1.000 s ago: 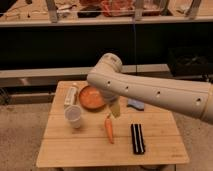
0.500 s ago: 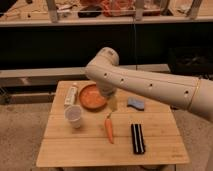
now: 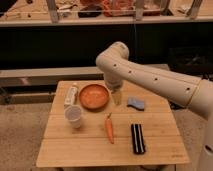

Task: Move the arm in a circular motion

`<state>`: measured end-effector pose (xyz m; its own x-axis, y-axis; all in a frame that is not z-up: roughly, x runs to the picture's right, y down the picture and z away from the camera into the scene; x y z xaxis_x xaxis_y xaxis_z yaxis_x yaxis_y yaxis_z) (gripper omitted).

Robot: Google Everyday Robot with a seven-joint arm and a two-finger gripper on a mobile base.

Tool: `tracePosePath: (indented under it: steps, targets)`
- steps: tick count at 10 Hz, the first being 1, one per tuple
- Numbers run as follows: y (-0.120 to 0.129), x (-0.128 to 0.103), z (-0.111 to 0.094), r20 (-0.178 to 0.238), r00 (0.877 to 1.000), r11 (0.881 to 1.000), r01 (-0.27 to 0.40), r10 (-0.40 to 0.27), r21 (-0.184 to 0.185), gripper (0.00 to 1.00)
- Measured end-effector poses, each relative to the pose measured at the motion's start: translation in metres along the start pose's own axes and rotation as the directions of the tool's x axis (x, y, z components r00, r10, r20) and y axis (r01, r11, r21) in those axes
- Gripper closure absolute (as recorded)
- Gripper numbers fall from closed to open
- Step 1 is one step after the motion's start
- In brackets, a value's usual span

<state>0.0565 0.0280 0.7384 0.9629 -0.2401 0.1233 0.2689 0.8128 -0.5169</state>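
The arm (image 3: 150, 77) is large, white and made of thick rounded segments with small dark holes. It reaches in from the right edge, bends at an elbow (image 3: 114, 56) above the table's far side and points down. Its small tan tip, the gripper (image 3: 116, 95), hangs just right of an orange bowl (image 3: 93, 96), well above the wooden table (image 3: 160, 127). It holds nothing that I can see.
On the table are a white cup (image 3: 74, 116), a carrot (image 3: 109, 129), a black rectangular object (image 3: 137, 138), a blue sponge (image 3: 135, 103) and a bottle lying on its side (image 3: 71, 94). A dark shelf unit with a cluttered counter stands behind.
The elbow has swung a little left, then right and higher. The tan tip has shifted with it and hangs at about the same height beside the bowl. The table objects have not moved.
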Motion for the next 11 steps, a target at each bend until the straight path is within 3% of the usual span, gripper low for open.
tracePosePath:
  steps: [3,8,11]
  targets:
    - [-0.004,0.003,0.003,0.020,0.999,0.999,-0.038,0.038,0.005,0.20]
    - [0.013,0.062,0.015,0.058,0.986,0.988,-0.157,0.156,0.004,0.20]
    - [0.024,0.066,0.017,0.071,0.979,0.981,-0.192,0.191,-0.002,0.20]
